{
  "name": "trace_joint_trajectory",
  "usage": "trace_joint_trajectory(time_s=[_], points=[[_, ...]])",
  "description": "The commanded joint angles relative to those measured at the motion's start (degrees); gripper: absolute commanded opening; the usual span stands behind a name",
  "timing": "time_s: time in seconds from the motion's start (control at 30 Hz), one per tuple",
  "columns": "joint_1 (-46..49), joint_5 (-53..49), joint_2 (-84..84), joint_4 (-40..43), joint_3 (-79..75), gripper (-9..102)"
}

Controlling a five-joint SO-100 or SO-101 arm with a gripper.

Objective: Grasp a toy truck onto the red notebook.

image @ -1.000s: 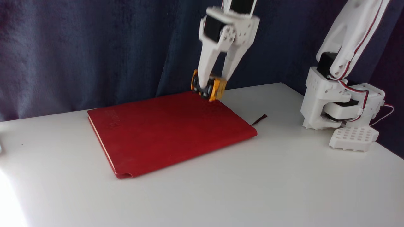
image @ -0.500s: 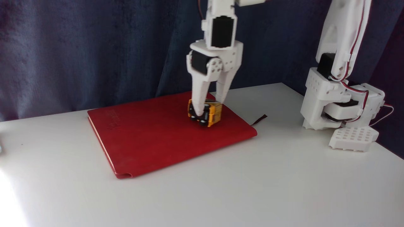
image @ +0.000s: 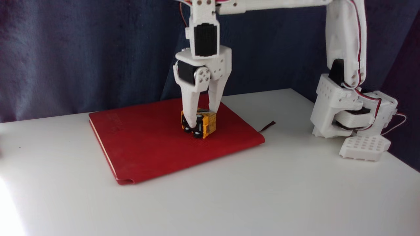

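The red notebook [image: 154, 144] lies flat on the white table, its long side running from left to right in the fixed view. The toy truck [image: 206, 124], orange-yellow with black wheels, is turned on its side with the wheels facing the camera. It rests on or just above the notebook's middle right part. My white gripper [image: 200, 118] points straight down over it and is shut on the toy truck, one finger in front and one behind.
The arm's white base [image: 351, 114] stands at the table's right rear, with a perforated white clamp foot [image: 364, 148] in front of it. A dark ribbon bookmark [image: 267, 126] sticks out from the notebook's right edge. A dark blue curtain hangs behind the table.
The gripper carried the toy truck down and to the left, from above the notebook's back edge to the notebook's middle. The arm has stretched out further over the table.
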Motion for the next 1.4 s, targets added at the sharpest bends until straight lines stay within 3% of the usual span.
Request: trace_joint_trajectory(time_s=[0.0, 0.3, 0.63, 0.83, 1.1, 1.37], points=[[-0.09, -0.26, -0.62, 0.18, -3.34, 14], [-0.35, 0.35, 0.79, 2.11, -2.64, 24], [-1.58, 0.26, 4.13, 7.21, -5.45, 25], [-4.66, 0.7, 14.24, 7.82, 2.02, 24], [-11.69, 3.25, 29.09, 6.77, 17.14, 23], [-28.48, 12.13, 42.19, -0.44, 30.94, 22]])
